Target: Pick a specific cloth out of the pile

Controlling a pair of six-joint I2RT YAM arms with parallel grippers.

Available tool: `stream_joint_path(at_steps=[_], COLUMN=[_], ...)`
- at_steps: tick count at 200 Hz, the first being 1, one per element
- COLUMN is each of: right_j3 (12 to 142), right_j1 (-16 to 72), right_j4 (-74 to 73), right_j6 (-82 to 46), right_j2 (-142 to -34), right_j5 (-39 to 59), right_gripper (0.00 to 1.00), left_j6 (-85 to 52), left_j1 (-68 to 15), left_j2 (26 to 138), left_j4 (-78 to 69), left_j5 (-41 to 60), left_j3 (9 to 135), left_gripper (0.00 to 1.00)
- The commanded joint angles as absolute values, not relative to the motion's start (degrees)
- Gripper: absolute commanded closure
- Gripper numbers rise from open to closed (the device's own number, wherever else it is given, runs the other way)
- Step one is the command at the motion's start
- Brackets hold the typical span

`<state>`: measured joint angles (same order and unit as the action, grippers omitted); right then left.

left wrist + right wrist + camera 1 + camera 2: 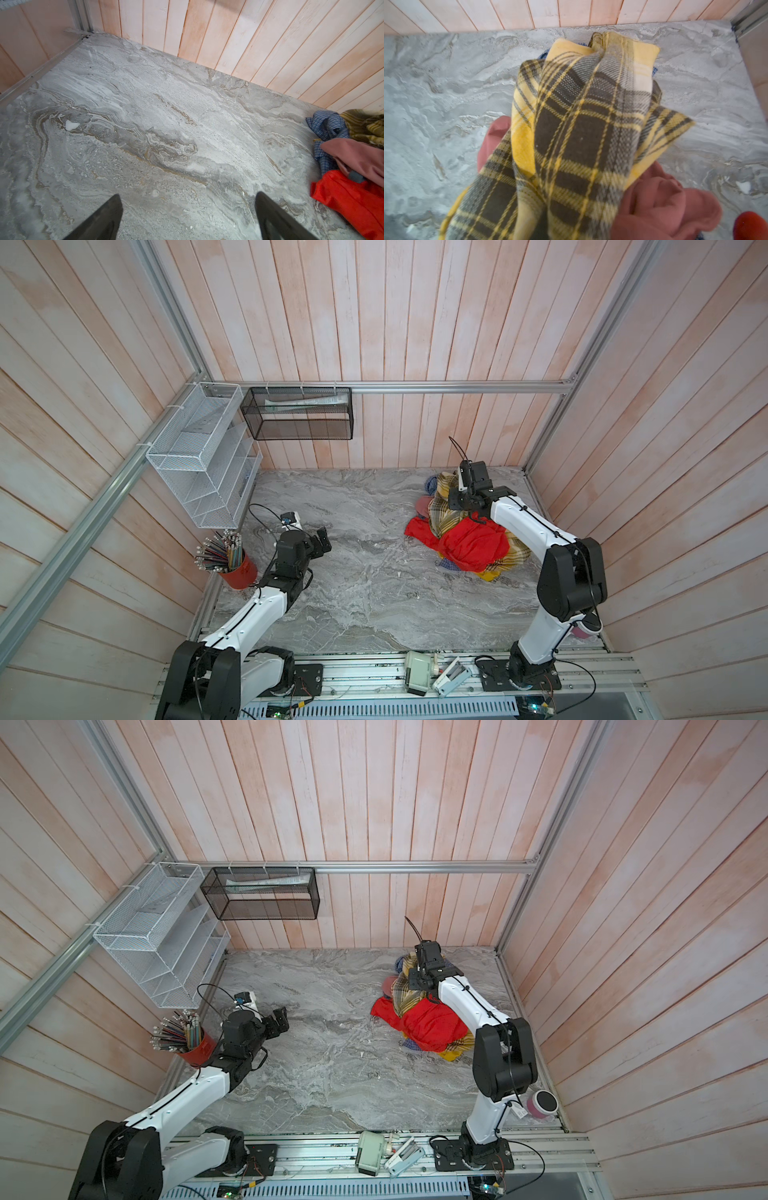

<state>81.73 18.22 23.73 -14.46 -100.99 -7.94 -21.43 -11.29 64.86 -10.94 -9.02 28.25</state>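
Left gripper (322, 541): hanging spread wide, apart from the pile (469, 545).
Right gripper (455, 494): I'm watching the cloth (581, 135) burying its fingers; I cannot tell its grip.

My left gripper (278, 1020) hangs over the bare grey marbled surface (332, 1065) with its jaws wide apart. It is near the red cup of pencils (198, 1048) and well apart from the pile (428, 1029). My right gripper (417, 982) is down on the far end of that pile, on the cloth (405, 996). The cloth hides the jaws, so I cannot tell how they stand. The red garment (434, 1025) lies over part of the yellow plaid. A pink fold (388, 984) and a blue checked scrap (409, 1046) show at the edges. A white wire rack (162, 944) and a black mesh basket (262, 894) hang on the walls.
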Motion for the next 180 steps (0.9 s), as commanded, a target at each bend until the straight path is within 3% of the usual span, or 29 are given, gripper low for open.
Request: stream_joint_path(at_steps=[1, 17, 93, 180], right_j3=[80.8, 79.7, 74.6, 77.1], right_j1=[18.5, 18.5, 18.7, 19.7], right_j4=[22.2, 20.7, 10.5, 8.6], right_j6=[-15.7, -16.0, -18.9, -19.9], right_j2=[-95.4, -91.7, -77.1, -71.4], right_j5=[-7.6, -8.2, -0.8, -1.0], right_gripper=[0.92, 1.0, 1.0, 1.0], left_j6=[-21.0, -21.2, -20.9, -21.7], left_j1=[-11.5, -11.5, -11.5, -11.5], left_j2=[63.7, 63.6, 60.7, 60.2], left_j4=[-9.8, -9.7, -8.3, -8.1], left_j5=[-10.2, -10.2, -12.2, -11.8], left_j3=[27.1, 27.1, 27.7, 27.8], left_gripper=[0.0, 0.0, 0.0, 0.0])
